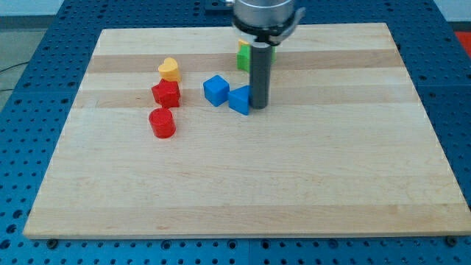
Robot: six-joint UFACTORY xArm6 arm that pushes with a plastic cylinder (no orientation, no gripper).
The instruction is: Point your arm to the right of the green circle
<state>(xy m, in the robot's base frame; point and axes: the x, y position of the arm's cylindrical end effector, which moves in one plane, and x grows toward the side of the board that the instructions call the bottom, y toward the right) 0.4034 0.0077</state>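
Note:
A green block [243,60] lies near the view's top centre, mostly hidden behind my rod, so I cannot make out its shape. A small yellow piece [243,46] shows just above it. My tip [259,108] rests on the board below the green block, right against the right side of a blue block [239,99].
A blue cube [215,90] lies left of the other blue block. Further left are a yellow heart [169,69], a red block [166,93] and a red cylinder [162,123]. The wooden board [294,184] sits on a blue perforated table.

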